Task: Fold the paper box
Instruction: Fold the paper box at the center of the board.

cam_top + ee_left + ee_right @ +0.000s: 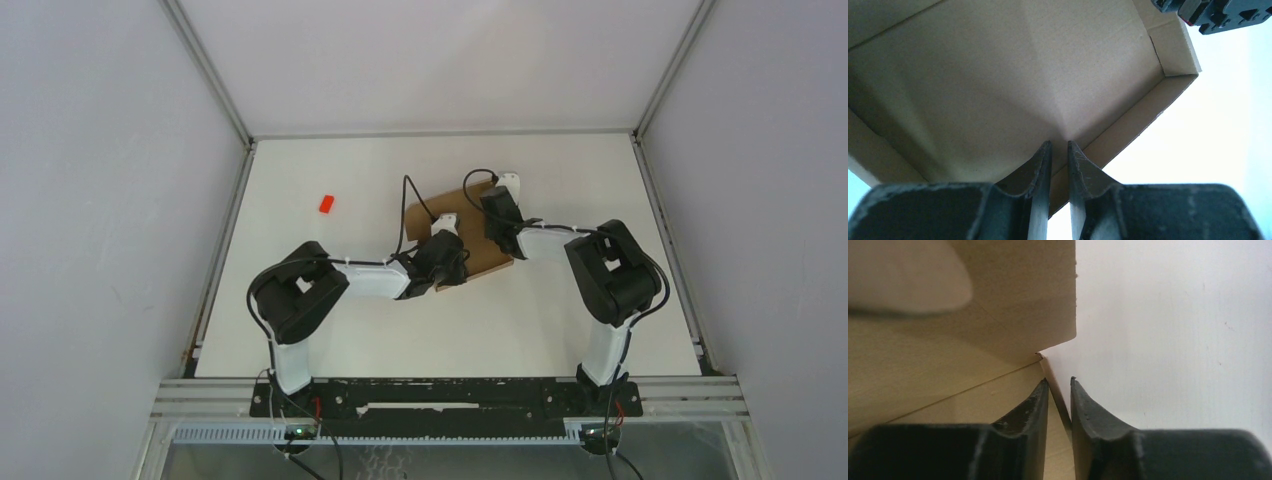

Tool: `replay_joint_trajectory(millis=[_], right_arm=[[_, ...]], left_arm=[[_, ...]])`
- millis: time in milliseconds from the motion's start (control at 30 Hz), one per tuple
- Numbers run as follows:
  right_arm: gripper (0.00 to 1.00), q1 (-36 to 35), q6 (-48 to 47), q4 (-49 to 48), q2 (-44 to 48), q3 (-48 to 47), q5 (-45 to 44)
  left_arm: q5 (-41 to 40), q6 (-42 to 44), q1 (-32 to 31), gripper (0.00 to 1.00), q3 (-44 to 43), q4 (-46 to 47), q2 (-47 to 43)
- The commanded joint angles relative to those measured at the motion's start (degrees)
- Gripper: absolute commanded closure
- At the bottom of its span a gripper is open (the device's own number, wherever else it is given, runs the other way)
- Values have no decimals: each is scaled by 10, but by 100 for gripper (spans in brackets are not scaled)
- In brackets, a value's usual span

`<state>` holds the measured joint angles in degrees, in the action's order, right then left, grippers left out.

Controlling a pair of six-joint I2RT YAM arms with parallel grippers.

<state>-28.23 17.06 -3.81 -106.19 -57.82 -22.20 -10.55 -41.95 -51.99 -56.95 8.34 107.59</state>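
One paper box (478, 255) sits centrally on the worktop (500, 330), with one red block (326, 203) toward the far-left corner. The jaws of the left gripper (1059, 145) and right gripper (1059, 382) are nearly together, each around a box wall.

A robotics lab test cell. A flat white table (330, 340) is boxed in by plain pale grey wall panels (100, 200), with a silver aluminium frame rail (700, 398) in front.

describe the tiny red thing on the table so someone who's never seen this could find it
On the white table, find the brown paper box near the middle. Left of it, alone on the bare tabletop, lies a small red block. It is the only red thing there, far smaller than the box.
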Motion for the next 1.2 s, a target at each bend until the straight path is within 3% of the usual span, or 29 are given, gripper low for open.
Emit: replay_joint_trajectory(millis=[0,233,400,467,633,733,800,900,1033,1167], right_arm=[[62,4,15,-11,22,9,-1],[50,7,13,-18,126,58,33],[36,12,26,14,230,89,44],[34,16,29,34,268,92,50],[36,42,57,100,314,98,64],[47,83,93,112,316,106,105],[56,122,108,114,307,108,180],[61,158,117,114,296,109,203],[62,177,116,107,266,104,216],[62,176,125,89,206,95,257]], left_arm=[[8,19,-4,77,-4,-48,8],[18,34,-5,75,8,-35,-32],[21,60,-9,69,0,-32,-73],[27,70,-10,68,-9,-32,-85],[29,92,-10,65,-36,-48,-107],[18,96,-10,65,-35,-74,-147],[-3,93,-10,65,-17,-109,-218],[-49,80,-10,67,21,-160,-341],[-122,60,-9,72,34,-269,-459],[-173,5,11,71,77,-332,-518]])
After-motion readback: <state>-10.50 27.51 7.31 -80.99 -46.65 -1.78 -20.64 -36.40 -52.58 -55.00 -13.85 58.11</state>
